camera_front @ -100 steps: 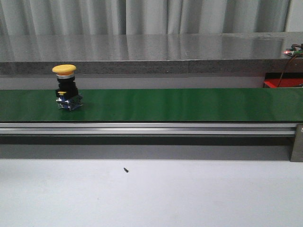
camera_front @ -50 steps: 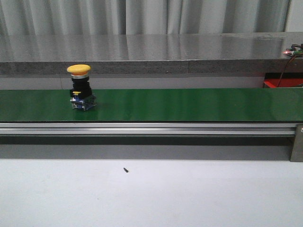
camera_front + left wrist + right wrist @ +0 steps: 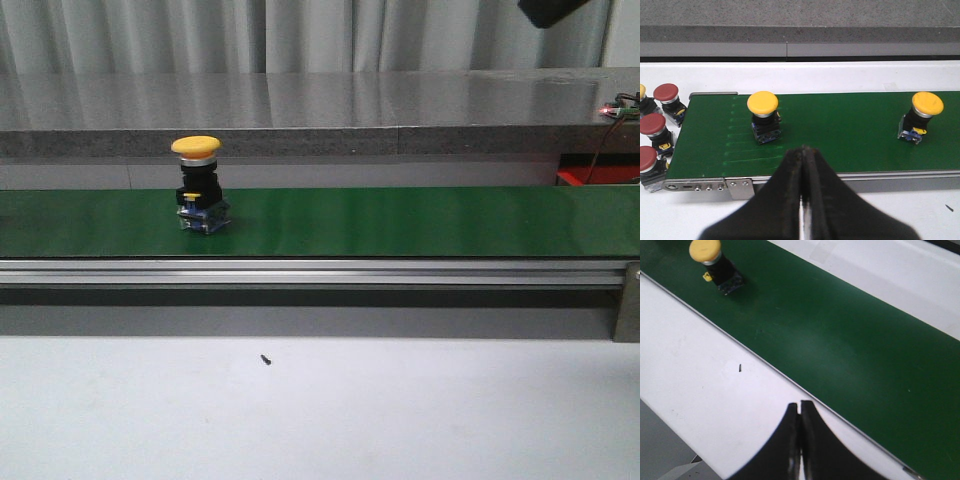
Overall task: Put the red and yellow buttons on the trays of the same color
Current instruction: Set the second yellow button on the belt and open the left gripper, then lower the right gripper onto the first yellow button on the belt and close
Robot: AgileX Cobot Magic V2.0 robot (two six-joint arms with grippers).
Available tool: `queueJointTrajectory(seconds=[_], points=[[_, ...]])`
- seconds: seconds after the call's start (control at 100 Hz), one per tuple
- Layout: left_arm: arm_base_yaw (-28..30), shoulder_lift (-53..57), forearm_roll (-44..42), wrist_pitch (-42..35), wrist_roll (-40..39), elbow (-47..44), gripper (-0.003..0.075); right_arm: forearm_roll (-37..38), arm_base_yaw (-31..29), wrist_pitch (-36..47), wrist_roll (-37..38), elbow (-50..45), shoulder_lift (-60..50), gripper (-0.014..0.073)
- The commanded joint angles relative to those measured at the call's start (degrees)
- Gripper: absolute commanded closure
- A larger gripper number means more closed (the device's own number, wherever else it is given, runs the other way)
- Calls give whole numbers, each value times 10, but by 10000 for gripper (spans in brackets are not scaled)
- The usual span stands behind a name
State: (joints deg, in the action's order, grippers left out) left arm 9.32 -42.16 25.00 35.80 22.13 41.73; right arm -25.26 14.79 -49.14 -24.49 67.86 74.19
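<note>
- On the green conveyor belt [image 3: 400, 222] I see a yellow button [image 3: 197, 185] standing upright, cap up, toward the belt's left part in my front view.
- Left wrist view shows a second yellow button [image 3: 763, 117] on the belt, nearer the belt's end plate, well apart from the first.
- Off that end of the belt, on the white table [image 3: 695, 212], three red buttons [image 3: 653, 131] cluster just beside the belt's edge.
- My left gripper [image 3: 803, 165] hangs above the belt's near rail, fingers pressed together, holding nothing.
- My right gripper [image 3: 799, 420] hovers over the white table beside the belt, fingers likewise closed and empty.
- A small dark speck [image 3: 266, 359] lies on the table in front of the belt.
</note>
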Motion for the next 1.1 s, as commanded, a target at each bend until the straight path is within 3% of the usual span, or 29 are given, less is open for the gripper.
queueJointTrajectory(seconds=[0.0,0.13,0.2,0.49,0.84,1.09], points=[[-4,3,13,-40,0,16,740,-5,14,6,-5,50,14,452],[-4,3,13,-40,0,16,740,-5,33,3,-5,100,55,160],[-4,3,13,-40,0,16,740,-5,44,3,-5,126,75,94],[-4,2,13,-40,0,16,740,-4,92,-39,-5,234,171,92],[-4,2,13,-40,0,16,740,-4,108,-102,-5,330,288,30],[-4,2,13,-40,0,16,740,-3,134,-116,-7,387,358,34]])
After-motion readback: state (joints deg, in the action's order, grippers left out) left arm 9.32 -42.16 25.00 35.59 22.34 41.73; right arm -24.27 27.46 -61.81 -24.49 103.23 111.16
